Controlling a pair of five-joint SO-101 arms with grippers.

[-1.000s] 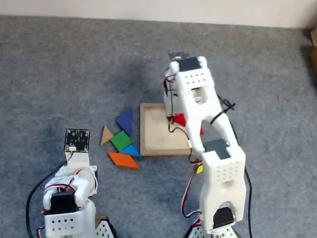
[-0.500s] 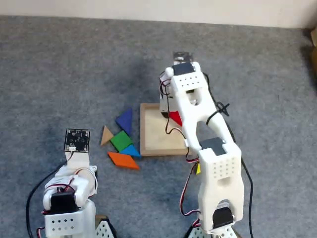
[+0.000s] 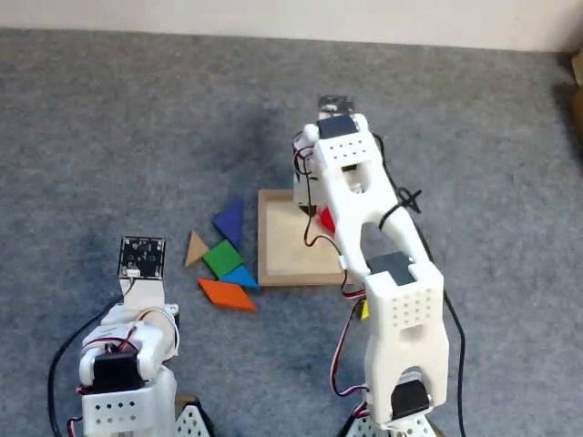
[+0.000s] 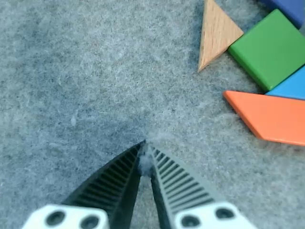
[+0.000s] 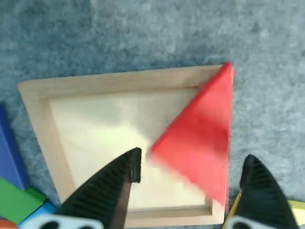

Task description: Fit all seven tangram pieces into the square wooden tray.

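Square wooden tray [image 3: 262, 238]: pale, shallow, raised rim, at the centre of the high view. Red triangle [image 5: 198, 129]: large, over the tray's right half, one tip at the upper-right corner of the rim; flat or tilted cannot be told. Cluster lying flat, just left of the tray: dark blue triangle [image 3: 230, 221], uppermost; tan triangle [image 3: 194, 248], leftmost; green square [image 3: 221, 258], touching light blue triangle [image 3: 240, 276]; orange parallelogram [image 3: 228, 293], lowest. Yellow piece [image 3: 366, 309]: mostly hidden, below the tray's lower-right corner.
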